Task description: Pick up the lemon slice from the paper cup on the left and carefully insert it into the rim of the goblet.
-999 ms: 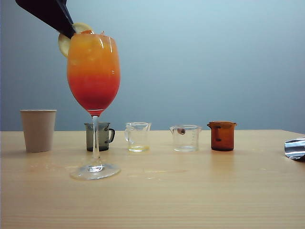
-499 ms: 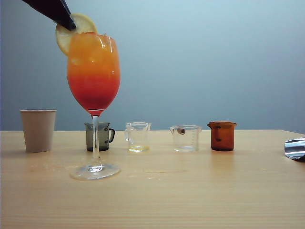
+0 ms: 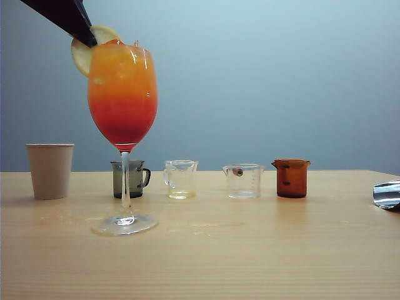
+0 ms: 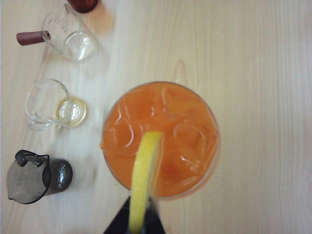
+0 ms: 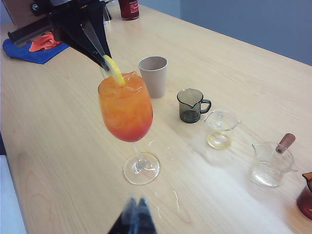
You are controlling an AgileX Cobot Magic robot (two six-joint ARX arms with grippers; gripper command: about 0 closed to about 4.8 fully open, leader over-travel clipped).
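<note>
While the left gripper (image 3: pixel 92 41) pinches the thin yellow lemon slice (image 3: pixel 83 53), it straddles the rim of the tall orange-red goblet (image 3: pixel 122 94).
Picking done; release remains. Right gripper (image 5: pixel 136 207), raised well above the table, has its jaws together, empty.

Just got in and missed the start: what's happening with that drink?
The left gripper is shut on the lemon slice, holding it edge-on at the rim of the goblet, which is full of an orange-to-red drink. The slice already straddles the rim. The paper cup stands at the left of the table, apart from the goblet. The right gripper hangs shut over the near side of the table, holding nothing.
</note>
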